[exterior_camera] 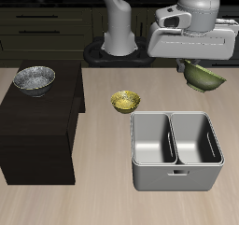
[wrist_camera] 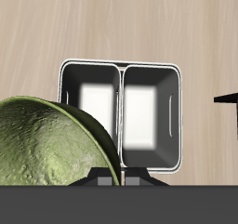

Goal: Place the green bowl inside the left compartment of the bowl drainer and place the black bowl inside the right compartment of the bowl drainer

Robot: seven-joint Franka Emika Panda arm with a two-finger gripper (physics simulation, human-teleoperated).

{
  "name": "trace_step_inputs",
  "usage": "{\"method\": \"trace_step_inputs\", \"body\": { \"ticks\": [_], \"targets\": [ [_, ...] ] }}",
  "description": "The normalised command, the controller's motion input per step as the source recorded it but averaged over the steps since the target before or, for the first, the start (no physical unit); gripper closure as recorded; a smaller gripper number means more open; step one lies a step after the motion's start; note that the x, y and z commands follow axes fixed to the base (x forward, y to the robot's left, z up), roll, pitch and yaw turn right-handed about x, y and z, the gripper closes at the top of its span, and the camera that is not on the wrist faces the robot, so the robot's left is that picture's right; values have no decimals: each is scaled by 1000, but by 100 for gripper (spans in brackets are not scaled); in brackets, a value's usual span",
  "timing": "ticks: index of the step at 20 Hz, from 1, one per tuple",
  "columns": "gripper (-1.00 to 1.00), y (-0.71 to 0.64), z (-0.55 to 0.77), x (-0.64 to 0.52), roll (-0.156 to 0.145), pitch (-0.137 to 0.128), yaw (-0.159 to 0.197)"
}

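Note:
My gripper (exterior_camera: pixel 193 67) is shut on the rim of the green bowl (exterior_camera: pixel 205 77) and holds it tilted in the air, behind the bowl drainer (exterior_camera: pixel 177 178) and well above the table. In the wrist view the green bowl (wrist_camera: pixel 51 144) fills the near field beside the fingertips (wrist_camera: pixel 104 178), with the bowl drainer (wrist_camera: pixel 93 64) below and both its wells bare. The black bowl (exterior_camera: pixel 34 79) stands upright on top of a dark cabinet, far from the gripper.
A small yellow bowl (exterior_camera: pixel 125 101) sits on the table between the dark cabinet (exterior_camera: pixel 37 140) and the drainer. The cabinet's corner (wrist_camera: pixel 229 99) shows in the wrist view. The robot's base (exterior_camera: pixel 119 37) stands at the back.

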Motion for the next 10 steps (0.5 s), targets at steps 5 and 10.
{"method": "trace_step_inputs", "body": {
  "ticks": [5,10],
  "targets": [
    [100,-113,-115,195,-32,23,-7],
    [100,103,-165,66,43,18,-2]
  ]
}}
